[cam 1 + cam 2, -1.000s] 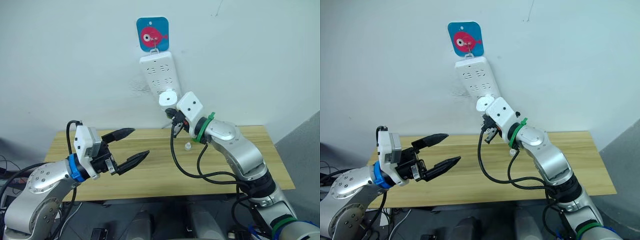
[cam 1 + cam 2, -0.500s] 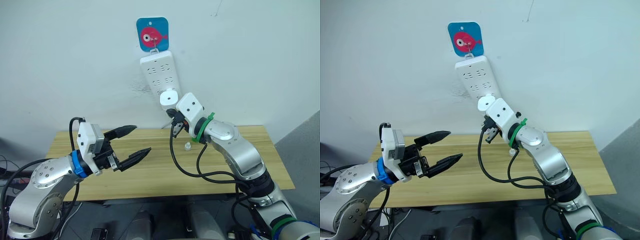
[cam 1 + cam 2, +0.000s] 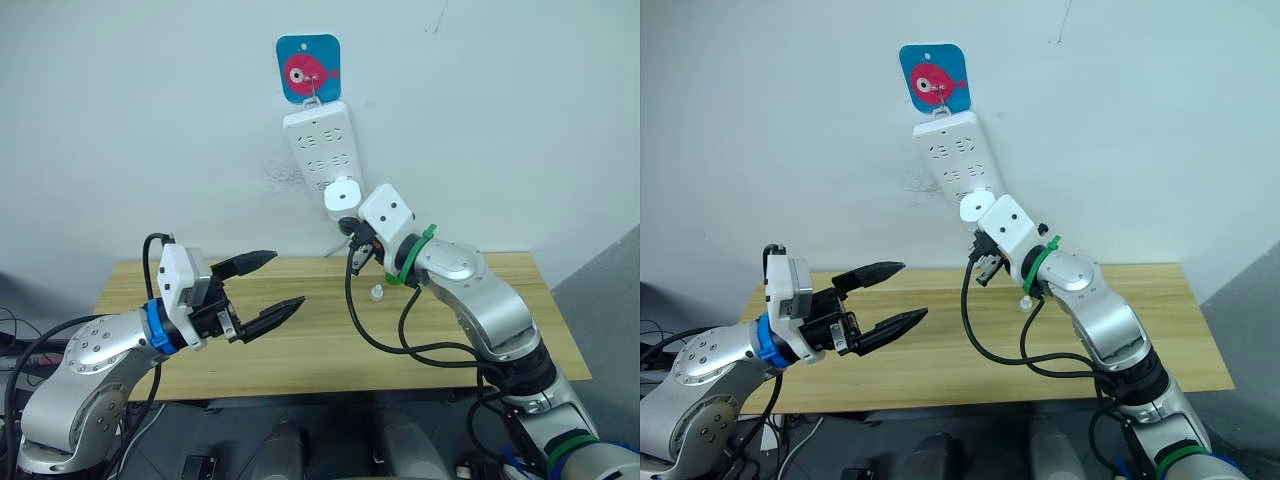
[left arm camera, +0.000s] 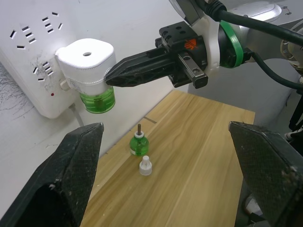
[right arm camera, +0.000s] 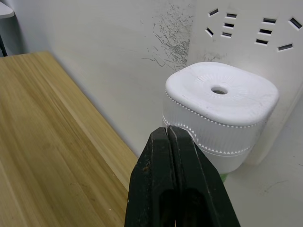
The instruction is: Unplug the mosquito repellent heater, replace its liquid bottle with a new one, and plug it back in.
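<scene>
Over the last second the right claw (image 4: 111,75), fingers together, has been working at the heater (image 4: 87,64) plugged into the power strip (image 3: 322,145), so unplugging has begun; the left claw (image 3: 272,285) stays apart.

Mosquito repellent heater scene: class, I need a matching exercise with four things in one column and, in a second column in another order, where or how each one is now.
Things:
1. mosquito repellent heater
2. loose green bottle
3. left gripper
4. right gripper

Places or states:
A. open, hovering above the table
B. plugged into the power strip on the wall
C. shut, fingertips against the heater's side
D. upright on the table, beside a small white cap

Pairs: 1-B, 2-D, 3-A, 4-C
</scene>
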Available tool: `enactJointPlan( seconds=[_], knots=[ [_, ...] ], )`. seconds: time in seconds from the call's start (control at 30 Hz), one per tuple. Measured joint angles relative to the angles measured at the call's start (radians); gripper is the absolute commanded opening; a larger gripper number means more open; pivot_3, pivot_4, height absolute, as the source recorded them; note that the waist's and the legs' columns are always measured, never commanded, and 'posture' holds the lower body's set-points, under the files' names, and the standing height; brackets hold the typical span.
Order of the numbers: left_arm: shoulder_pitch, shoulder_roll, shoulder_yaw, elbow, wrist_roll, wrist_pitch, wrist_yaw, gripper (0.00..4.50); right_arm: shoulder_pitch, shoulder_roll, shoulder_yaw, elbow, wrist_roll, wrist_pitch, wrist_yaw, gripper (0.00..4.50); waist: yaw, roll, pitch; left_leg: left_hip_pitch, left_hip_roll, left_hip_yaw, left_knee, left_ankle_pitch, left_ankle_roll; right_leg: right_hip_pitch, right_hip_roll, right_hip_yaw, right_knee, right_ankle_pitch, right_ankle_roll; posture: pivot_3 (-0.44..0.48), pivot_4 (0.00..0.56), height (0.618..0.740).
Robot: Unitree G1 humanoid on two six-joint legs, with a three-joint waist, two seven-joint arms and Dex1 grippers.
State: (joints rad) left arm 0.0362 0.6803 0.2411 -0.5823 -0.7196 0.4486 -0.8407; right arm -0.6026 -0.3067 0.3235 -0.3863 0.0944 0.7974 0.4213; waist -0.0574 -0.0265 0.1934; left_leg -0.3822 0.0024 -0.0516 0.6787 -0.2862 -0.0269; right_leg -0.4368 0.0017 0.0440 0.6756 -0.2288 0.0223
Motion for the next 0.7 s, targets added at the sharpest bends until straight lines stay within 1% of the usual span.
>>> enactJointPlan(
  seconds=[0.53, 0.7],
  knots=[
    [-0.009, 0.000, -0.003, 0.004, 0.017, 0.000, -0.004, 4.50, 0.027, -0.024, -0.030, -0.034, 0.009, 0.025, 0.007, 0.02, 0.001, 0.000, 0.000, 0.000, 0.000, 0.000, 0.000, 0.000, 0.000, 0.000, 0.000, 0.000, 0.000, 0.000, 0.000, -0.050, 0.145, 0.740],
    [-0.011, -0.001, -0.012, 0.004, 0.017, 0.000, -0.002, 4.50, 0.028, -0.022, -0.059, -0.050, 0.051, 0.060, 0.035, 0.02, 0.000, 0.000, 0.000, 0.000, -0.001, 0.000, 0.000, 0.000, 0.000, 0.000, 0.000, 0.000, 0.000, 0.000, 0.000, -0.052, 0.148, 0.740]
  ],
)
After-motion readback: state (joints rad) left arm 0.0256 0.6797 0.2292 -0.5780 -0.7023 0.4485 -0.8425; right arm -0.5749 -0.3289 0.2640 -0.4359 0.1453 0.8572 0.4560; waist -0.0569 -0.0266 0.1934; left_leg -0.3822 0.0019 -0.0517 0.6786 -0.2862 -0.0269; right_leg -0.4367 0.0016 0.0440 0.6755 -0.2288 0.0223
